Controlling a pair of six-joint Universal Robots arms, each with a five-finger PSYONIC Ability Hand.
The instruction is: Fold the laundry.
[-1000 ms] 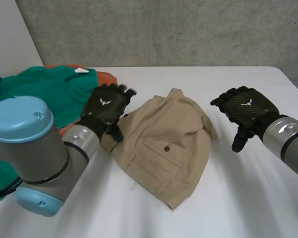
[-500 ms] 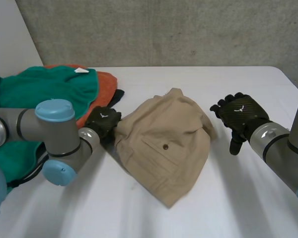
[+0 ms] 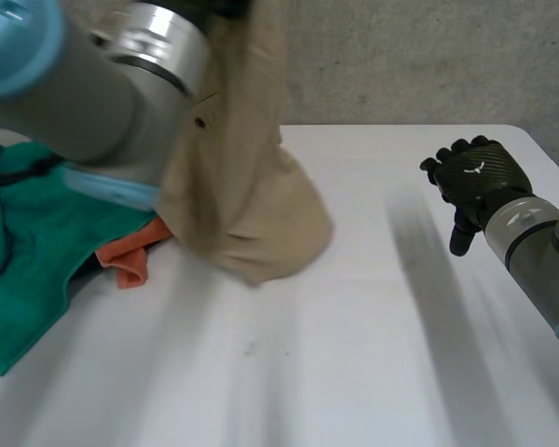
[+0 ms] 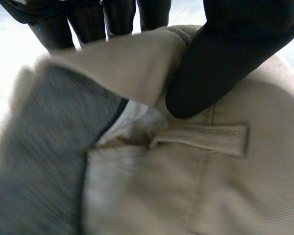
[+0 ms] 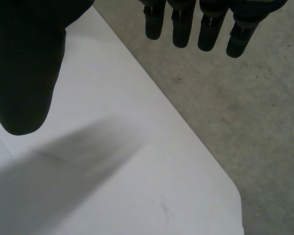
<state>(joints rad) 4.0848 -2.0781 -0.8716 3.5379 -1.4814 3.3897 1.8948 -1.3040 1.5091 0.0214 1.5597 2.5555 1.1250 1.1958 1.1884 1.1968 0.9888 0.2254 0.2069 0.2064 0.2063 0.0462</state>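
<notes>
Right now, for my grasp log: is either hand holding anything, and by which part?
The left hand pinches the tan garment by a folded edge beside a belt loop; the right hand holds nothing.

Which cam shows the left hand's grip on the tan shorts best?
Left wrist view: up close, the left hand pinches the shorts at a folded edge between thumb and fingers. Head view shows the shorts hanging below the left arm. Right wrist view faces the table corner and floor.
</notes>
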